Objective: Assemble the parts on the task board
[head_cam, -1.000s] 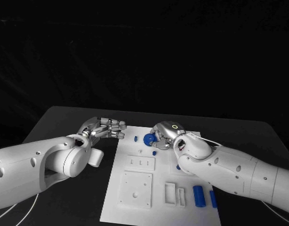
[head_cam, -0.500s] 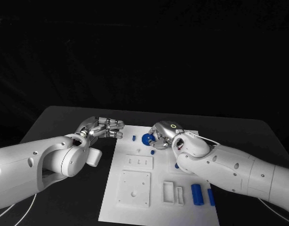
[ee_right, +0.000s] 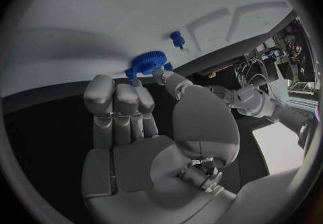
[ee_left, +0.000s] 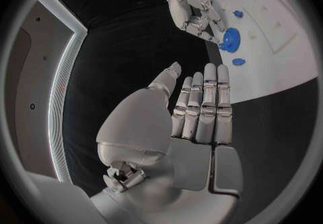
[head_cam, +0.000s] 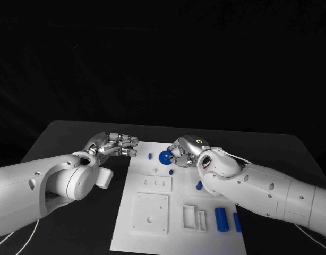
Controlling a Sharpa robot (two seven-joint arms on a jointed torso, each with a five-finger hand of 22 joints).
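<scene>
Task board (head_cam: 180,212): white rectangular plate, flat on the black table, long axis running from 6 toward 12, with raised square and slotted rectangular fixtures on its face.

Blue gear (head_cam: 166,156): toothed disc near the board's 12 o'clock end, lying flat.

Small blue pegs: one (head_cam: 150,156) at 9 o'clock of the gear, one (head_cam: 171,171) at 6 o'clock of it, one (head_cam: 199,185) nearer mid-board.

Two blue cylinders (head_cam: 222,218) lying side by side toward the board's 5 o'clock corner.

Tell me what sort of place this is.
Probably a robotics lab test bench: a black table against a dark backdrop, a white task board with cut-out recesses, and small blue parts such as a gear.
</scene>
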